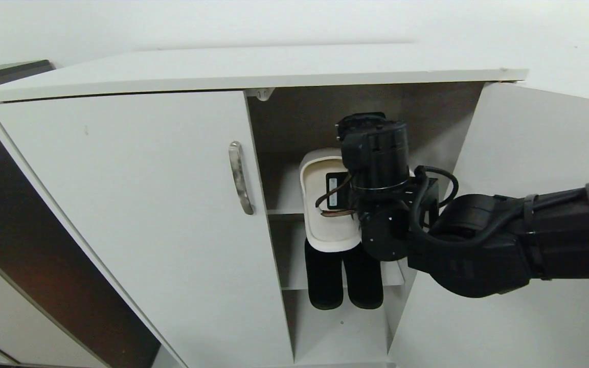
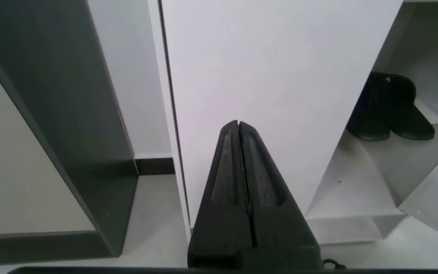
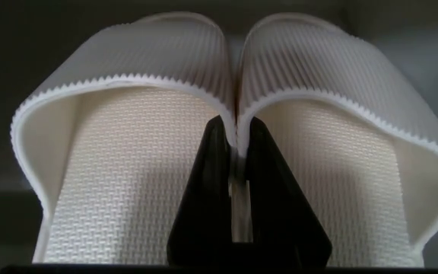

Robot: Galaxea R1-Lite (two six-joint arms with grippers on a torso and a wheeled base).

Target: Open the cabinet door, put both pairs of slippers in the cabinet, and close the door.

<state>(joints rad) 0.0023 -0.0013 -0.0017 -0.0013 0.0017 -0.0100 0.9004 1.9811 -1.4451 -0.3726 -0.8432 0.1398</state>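
You get soft, even room light on the white cabinet [image 1: 274, 66] top and its closed door [image 1: 136, 214]. The light seems to come from above. The open compartment sits in shadow, so the black slippers [image 1: 343, 278] read as flat dark shapes. In the right wrist view, the white slippers [image 3: 128, 175] are bright against near-black depth.

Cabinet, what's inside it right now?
A black pair of slippers sits on a lower shelf. Above, the right pincer holds the white slippers inside the open half. Whatever is behind the closed left door is hidden.
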